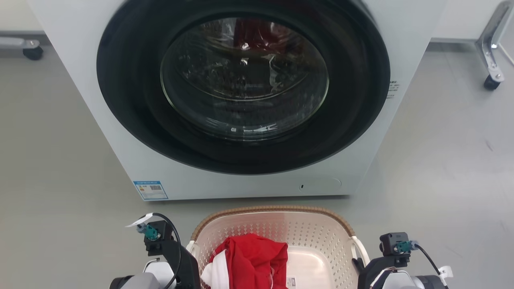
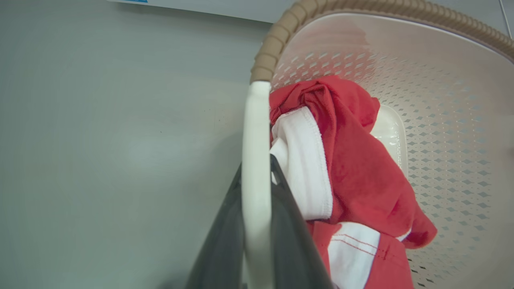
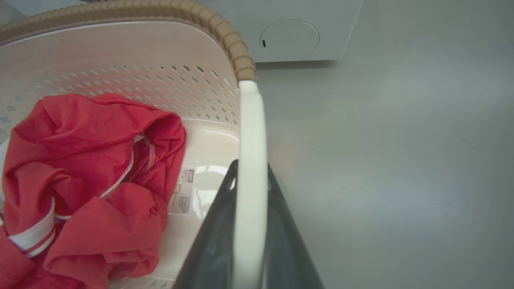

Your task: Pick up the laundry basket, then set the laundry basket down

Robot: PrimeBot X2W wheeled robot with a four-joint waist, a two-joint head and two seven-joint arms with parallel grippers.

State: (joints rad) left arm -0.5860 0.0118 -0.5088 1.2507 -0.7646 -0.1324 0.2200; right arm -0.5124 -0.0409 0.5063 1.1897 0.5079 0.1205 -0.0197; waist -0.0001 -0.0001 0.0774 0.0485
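Just before the washing machine (image 1: 249, 96), laundry basket (image 1: 313, 241) holding a red-and-white garment (image 1: 253, 257), left gripper (image 2: 257, 165) low at its left side, fingers (image 2: 223, 241) pinching the left handle (image 2: 256, 128), right gripper (image 3: 251, 164) mirrored opposite, pinching the right handle (image 3: 251, 120), both forearms flanking the basket.

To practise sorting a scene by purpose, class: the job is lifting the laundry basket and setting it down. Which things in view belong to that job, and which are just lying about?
Part of the job:
laundry basket
left gripper, closed on the left handle
right gripper, closed on the right handle

Just lying about:
washing machine
red and white clothes in the basket
caster wheel
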